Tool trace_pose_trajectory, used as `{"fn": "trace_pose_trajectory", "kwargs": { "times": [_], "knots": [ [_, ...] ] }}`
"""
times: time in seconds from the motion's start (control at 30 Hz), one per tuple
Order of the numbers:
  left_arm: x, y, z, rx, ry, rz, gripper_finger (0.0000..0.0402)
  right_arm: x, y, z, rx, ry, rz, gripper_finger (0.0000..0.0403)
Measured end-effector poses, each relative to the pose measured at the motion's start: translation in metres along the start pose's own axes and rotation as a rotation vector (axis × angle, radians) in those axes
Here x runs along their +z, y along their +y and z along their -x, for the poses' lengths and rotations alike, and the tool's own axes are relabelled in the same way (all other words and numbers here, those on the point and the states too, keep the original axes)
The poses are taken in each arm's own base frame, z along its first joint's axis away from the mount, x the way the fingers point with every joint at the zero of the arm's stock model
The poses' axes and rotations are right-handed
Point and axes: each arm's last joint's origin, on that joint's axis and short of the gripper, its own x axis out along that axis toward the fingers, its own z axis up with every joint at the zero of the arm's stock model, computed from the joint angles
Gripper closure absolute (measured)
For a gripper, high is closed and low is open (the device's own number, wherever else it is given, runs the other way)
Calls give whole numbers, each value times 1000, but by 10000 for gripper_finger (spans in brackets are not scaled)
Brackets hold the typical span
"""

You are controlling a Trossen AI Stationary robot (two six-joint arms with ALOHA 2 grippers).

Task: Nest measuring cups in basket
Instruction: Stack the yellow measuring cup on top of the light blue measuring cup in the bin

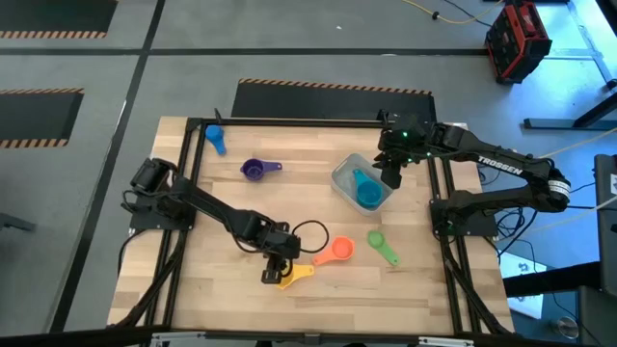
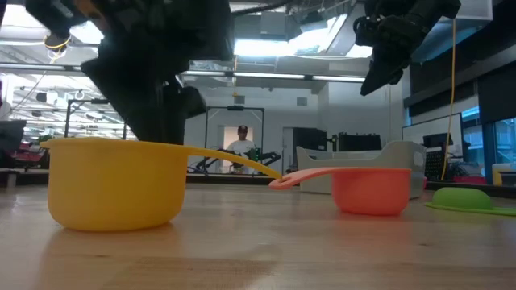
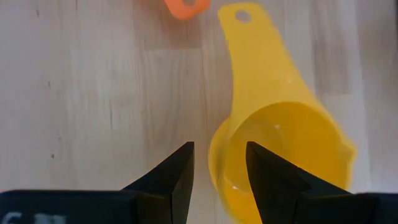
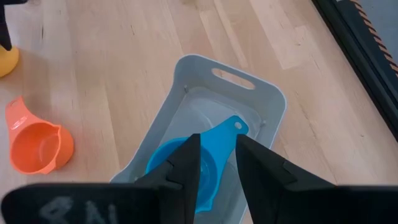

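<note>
Left gripper (image 3: 217, 171): parted fingers straddle the yellow measuring cup (image 3: 283, 149) rim, not clamped; cup bowl partly cut off. Orange cup (image 1: 335, 253) lies beside it, green cup (image 1: 382, 247) beyond. Right gripper (image 4: 216, 162): empty, narrowly parted, above the basket (image 4: 261, 93); its fingers partly hide the teal cup (image 4: 208, 158) inside.

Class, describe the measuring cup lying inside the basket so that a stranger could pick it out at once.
On the wooden table, find the pale grey basket toward the right arm's side, under the right gripper. The teal cup lies in it, the only cup not on bare wood.
</note>
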Motion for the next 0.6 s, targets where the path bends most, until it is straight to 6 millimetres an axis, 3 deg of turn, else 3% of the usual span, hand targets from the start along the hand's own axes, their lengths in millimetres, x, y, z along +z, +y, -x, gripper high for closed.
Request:
{"fn": "trace_pose_trajectory", "kwargs": {
  "times": [0.3,0.6],
  "knots": [
    [-2,2,-6,-1,26,5,283,0,0,0,0,0,0,296],
    [-2,3,-6,-4,30,10,374,0,0,0,0,0,0,296]
  ]
}}
